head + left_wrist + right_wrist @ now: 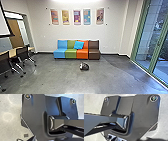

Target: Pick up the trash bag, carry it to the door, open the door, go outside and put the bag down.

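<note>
Polished gray concrete floor point(50, 77), 4-seat sofa point(82, 53) in blue/green/orange/brown vs. back wall point(37, 32). Trash bag point(85, 66) on floor in front of sofa: sm., lumpy, blk w/ pale patch. L & R end effectors: can't tell if apart or together.

Seeing a small, dark trash bag point(85, 66), bunching into a low, rounded lump and showing a paler patch on its left side. Resting directly on the grey floor point(50, 72), lying in front of the orange seat point(82, 54) without touching it. Well off to the right, seeing perhaps the door point(162, 53), standing upright and tall, framing its glass in green and letting the bluish outdoors show through.
</note>
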You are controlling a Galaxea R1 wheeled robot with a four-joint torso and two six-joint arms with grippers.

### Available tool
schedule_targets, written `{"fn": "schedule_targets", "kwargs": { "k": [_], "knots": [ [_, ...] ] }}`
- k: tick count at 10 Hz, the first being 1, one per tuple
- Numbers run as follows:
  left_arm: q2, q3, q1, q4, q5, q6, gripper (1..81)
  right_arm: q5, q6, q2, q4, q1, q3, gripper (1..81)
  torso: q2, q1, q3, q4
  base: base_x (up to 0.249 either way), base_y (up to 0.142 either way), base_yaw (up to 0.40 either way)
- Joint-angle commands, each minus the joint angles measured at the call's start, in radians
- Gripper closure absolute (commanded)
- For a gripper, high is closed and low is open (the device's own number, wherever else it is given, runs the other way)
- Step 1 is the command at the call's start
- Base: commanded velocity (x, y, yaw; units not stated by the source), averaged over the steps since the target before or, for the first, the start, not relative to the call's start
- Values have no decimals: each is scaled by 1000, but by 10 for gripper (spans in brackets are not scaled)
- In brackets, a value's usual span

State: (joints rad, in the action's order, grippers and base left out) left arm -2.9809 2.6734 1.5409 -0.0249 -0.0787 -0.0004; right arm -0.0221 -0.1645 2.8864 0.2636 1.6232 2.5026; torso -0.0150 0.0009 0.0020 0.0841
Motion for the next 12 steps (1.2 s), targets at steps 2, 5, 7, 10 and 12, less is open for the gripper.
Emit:
{"fn": "schedule_targets", "kwargs": {
  "k": [2,5,7,10,12],
  "knots": [
    [6,0,-51,5,-61,2,10,50,2,-11,9,-47,1,10,0,0,0,0,162,65,0],
    [8,2,-51,5,-61,2,10,50,2,-11,9,-45,2,10,0,0,0,0,162,64,0],
    [11,3,-51,5,-59,2,10,51,2,-11,9,-45,5,10,0,0,0,0,162,65,0],
    [11,3,-51,5,-59,2,10,51,2,-8,11,-45,5,10,0,0,0,0,162,64,0],
    [11,3,-51,5,-59,2,10,50,2,-10,11,-45,5,10,0,0,0,0,162,64,0]
  ]
}}
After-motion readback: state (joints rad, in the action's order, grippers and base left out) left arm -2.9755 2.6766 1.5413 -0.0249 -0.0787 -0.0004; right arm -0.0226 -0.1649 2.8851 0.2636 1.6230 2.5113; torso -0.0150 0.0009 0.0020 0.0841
